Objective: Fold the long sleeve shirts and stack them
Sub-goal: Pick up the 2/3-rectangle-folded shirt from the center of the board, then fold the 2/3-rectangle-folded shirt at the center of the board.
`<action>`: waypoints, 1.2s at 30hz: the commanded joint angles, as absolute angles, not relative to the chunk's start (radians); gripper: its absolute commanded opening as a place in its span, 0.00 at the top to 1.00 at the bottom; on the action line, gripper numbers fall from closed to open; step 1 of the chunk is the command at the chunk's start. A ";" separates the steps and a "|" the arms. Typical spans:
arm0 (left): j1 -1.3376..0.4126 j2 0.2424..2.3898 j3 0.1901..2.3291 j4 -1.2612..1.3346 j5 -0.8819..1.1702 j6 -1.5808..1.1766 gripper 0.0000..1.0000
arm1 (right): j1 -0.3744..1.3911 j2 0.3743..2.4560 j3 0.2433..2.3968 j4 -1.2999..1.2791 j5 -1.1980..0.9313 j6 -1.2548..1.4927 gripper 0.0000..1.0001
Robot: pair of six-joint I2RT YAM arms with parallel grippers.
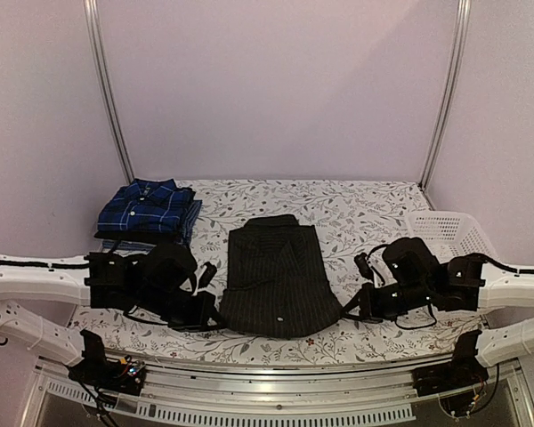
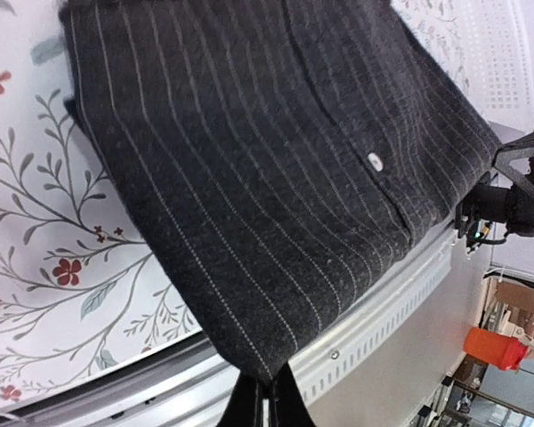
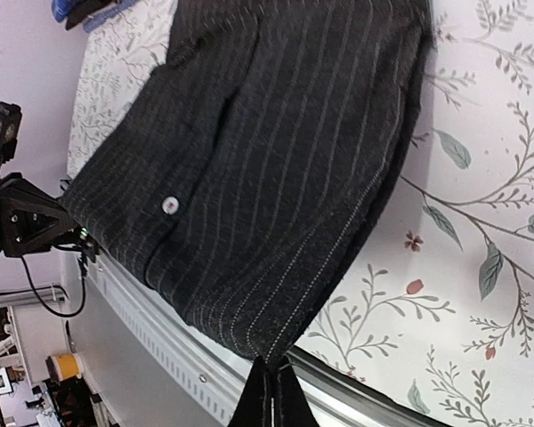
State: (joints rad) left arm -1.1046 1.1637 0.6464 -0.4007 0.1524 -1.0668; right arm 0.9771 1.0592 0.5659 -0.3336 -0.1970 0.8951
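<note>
Black pinstriped shirt [image 1: 273,280], likely soft and limp, clamped at both hem corners, lower frame edge, by left pincer [image 2: 265,396] and right pincer [image 3: 269,391].

light: soft, even | top view: dimmer, slightly soft | wrist views: bright, sharp

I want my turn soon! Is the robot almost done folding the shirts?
Partly. The plaid shirt already lies folded at the back left. The black pinstriped shirt is half folded in the middle, with the left fingers and right fingers shut on its near corners. It probably needs one more fold, then stacking.
</note>
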 commanded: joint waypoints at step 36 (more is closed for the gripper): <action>-0.390 2.007 1.382 -0.286 0.437 -0.622 0.94 | 0.473 2.024 1.421 -0.230 -0.250 0.535 1.00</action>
State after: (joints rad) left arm -0.4133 2.0235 1.3426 -0.2790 0.4580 -0.6285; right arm 0.4938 2.0720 1.4040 -0.2386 -0.2638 0.5556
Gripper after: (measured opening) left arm 0.007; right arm 0.003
